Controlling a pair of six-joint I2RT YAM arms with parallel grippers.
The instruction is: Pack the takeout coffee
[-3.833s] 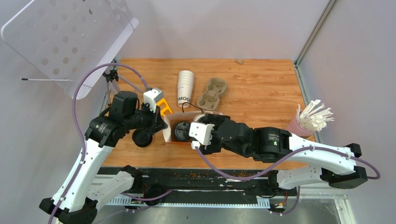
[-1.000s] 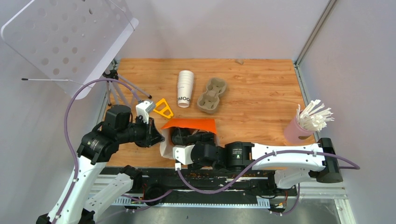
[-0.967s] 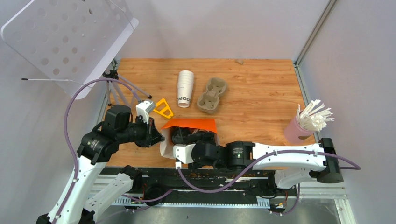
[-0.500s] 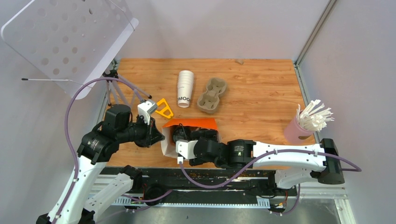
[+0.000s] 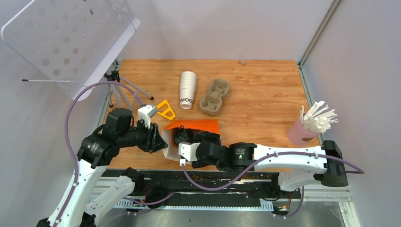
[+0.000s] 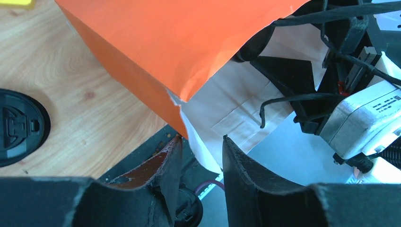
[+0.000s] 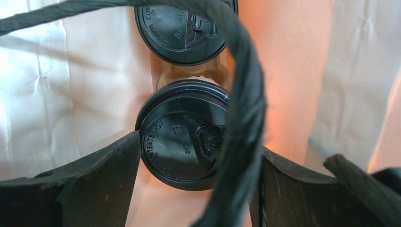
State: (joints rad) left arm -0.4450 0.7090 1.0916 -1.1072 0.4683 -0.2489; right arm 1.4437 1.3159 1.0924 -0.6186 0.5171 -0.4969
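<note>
An orange and white paper bag (image 5: 191, 126) lies tipped at the table's near edge, its mouth toward the arms. My right gripper (image 7: 199, 144) reaches into it and holds a lidded cup. Its fingers flank the black lid of the takeout coffee (image 7: 182, 142). A second black-lidded cup (image 7: 182, 23) stands behind it, and brown cardboard shows between the two. The bag's black cord handle (image 7: 241, 109) crosses the right wrist view. My left gripper (image 6: 201, 139) is open at the bag's left side, and the bag's white edge (image 6: 198, 142) passes loosely between its fingers.
A loose black lid (image 6: 19, 125) lies on the wood left of the bag. Behind the bag lie a stack of white cups (image 5: 187, 89), a cardboard cup carrier (image 5: 214, 95) and a yellow triangular piece (image 5: 166, 110). A pink cup of white sticks (image 5: 312, 122) stands at the right edge.
My left jaws have opened and let go of the bag's edge. My right gripper has moved down into the bag and slightly toward the near edge.
</note>
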